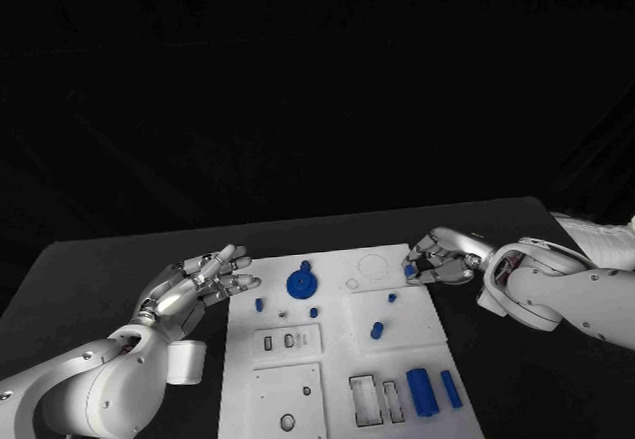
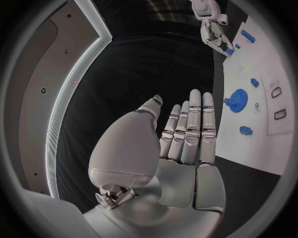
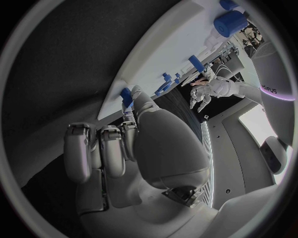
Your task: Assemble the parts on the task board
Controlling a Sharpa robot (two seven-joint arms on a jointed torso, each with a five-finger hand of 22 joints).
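Note:
The white task board (image 1: 342,378) lies mid-table. On it are a blue gear (image 1: 302,281), small blue pegs (image 1: 376,329) and two blue cylinders (image 1: 420,392) near the front right. My right hand (image 1: 443,257) is at the board's far right corner, fingers curled, pinching a small blue part (image 1: 411,270) just above the board; the right wrist view shows that part (image 3: 126,96) at the tips of the hand (image 3: 124,148), by the board edge (image 3: 161,54). My left hand (image 1: 206,278) hovers off the board's left edge, fingers straight and apart, holding nothing (image 2: 186,134). The gear (image 2: 238,97) lies just beyond it.
Rectangular and round sockets (image 1: 365,399) are cut into the board's near half. A crumpled white sheet (image 1: 608,234) lies at the table's right edge behind my right arm. Black table top (image 1: 105,283) borders the board on both sides.

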